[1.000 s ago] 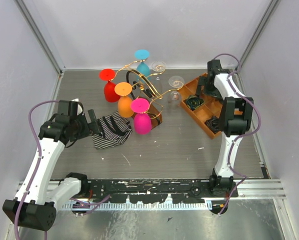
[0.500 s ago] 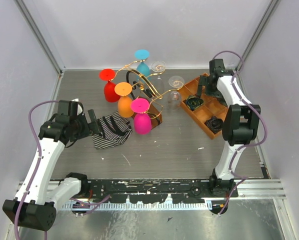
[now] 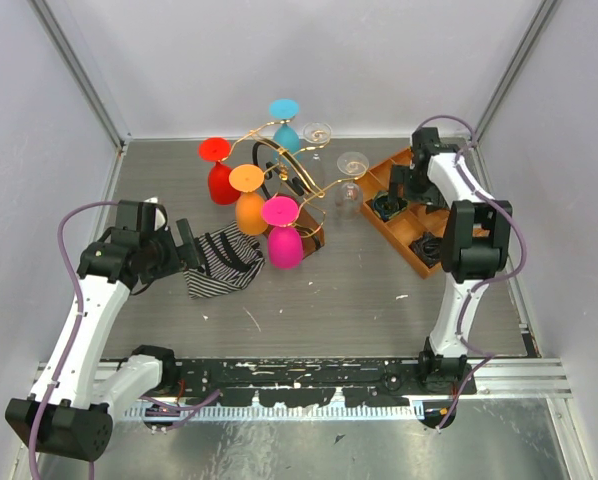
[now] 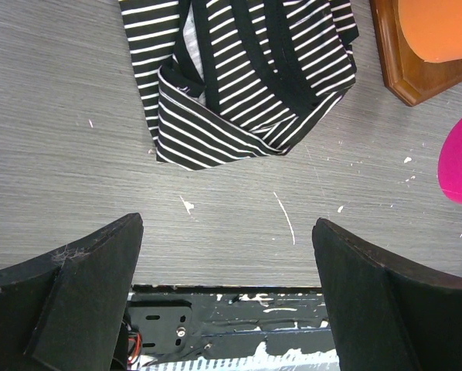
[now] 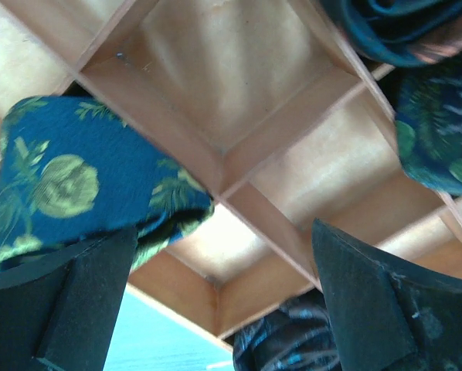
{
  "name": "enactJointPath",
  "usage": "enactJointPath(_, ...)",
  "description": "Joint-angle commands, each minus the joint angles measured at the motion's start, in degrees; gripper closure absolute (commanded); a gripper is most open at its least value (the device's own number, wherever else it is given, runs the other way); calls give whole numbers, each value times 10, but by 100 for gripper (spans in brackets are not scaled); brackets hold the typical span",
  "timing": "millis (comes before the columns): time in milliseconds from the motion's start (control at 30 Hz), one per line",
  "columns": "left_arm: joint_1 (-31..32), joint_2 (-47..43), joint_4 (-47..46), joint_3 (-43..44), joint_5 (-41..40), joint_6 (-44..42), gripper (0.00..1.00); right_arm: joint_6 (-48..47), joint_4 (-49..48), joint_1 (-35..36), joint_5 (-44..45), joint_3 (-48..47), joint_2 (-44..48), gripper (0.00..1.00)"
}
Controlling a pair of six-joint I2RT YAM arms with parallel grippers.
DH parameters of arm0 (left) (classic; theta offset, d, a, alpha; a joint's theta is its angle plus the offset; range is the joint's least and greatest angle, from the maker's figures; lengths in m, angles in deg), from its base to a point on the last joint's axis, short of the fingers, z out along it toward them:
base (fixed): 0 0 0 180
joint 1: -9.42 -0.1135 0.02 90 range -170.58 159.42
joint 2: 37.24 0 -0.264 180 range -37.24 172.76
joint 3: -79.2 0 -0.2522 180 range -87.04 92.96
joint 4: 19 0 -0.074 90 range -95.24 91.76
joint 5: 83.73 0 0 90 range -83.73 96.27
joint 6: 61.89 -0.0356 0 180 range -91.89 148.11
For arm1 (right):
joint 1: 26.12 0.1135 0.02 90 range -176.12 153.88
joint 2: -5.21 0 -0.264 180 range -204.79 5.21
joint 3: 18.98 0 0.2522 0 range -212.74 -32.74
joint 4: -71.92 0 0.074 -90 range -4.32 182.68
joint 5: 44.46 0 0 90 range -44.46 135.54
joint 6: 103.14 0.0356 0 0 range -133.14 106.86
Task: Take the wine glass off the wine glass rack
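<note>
At the left, the left gripper [image 3: 189, 250] hangs low over the grey table top [image 3: 359, 290], just where it was a second ago. In its wrist view its fingers [image 4: 84, 286] stand wide apart with nothing between them, and the black-and-white striped cloth [image 4: 246, 77] lies just ahead.

Right of the cloth stands the gold wire wine glass rack [image 3: 279, 160] on its straight-edged brown wooden base [image 3: 312, 215]. Six glasses hang bowl-down from its scroll arms, none lifted off:

- a red glass [image 3: 222, 183]
- an orange glass [image 3: 251, 212]
- a pink glass [image 3: 284, 246]
- a cyan glass [image 3: 286, 136]
- a far clear glass [image 3: 317, 132]
- a near clear glass [image 3: 350, 185] on the rack's right side

The pictures do not tell which one is the wine glass meant.

Further right lies the orange-brown wooden compartment tray [image 3: 397, 238]. Here is the one change: the right gripper [image 3: 394, 195] has shifted a little above the tray. Its wrist view shows its fingers [image 5: 84, 301] spread wide and empty above the tray's dividers. A blue cloth with green leaf print [image 5: 69, 185] sits in a compartment below.

The shift suggests the right arm is the working one, beginning its approach. The near clear glass is the closest candidate. The task itself is not yet begun.
</note>
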Motion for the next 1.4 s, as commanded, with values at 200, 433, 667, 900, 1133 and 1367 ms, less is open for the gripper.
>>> enactJointPath(200, -2, -9, 6, -7, 0, -3, 2, 83, 17, -2, 38, -78, -115, 0)
enactJointPath(433, -1, -13, 13, -7, -6, -7, 2, 246, 19, -64, 13, -71, -136, 0)
enactJointPath(667, -1, -9, 10, -10, -1, -4, 2, 327, -13, -92, 22, -68, -115, 0)
enactJointPath(900, -1, -8, 7, -9, -3, -2, 2, 350, 13, -96, 60, -195, -169, 0)
enactJointPath(1133, -1, 7, -13, -14, 13, 24, 2, 291, -20, -97, 74, -238, -137, 0)
enactJointPath(1367, -1, 60, -45, -29, 0, 92, 2, 232, -71, -80, -3, -176, 40, 0)
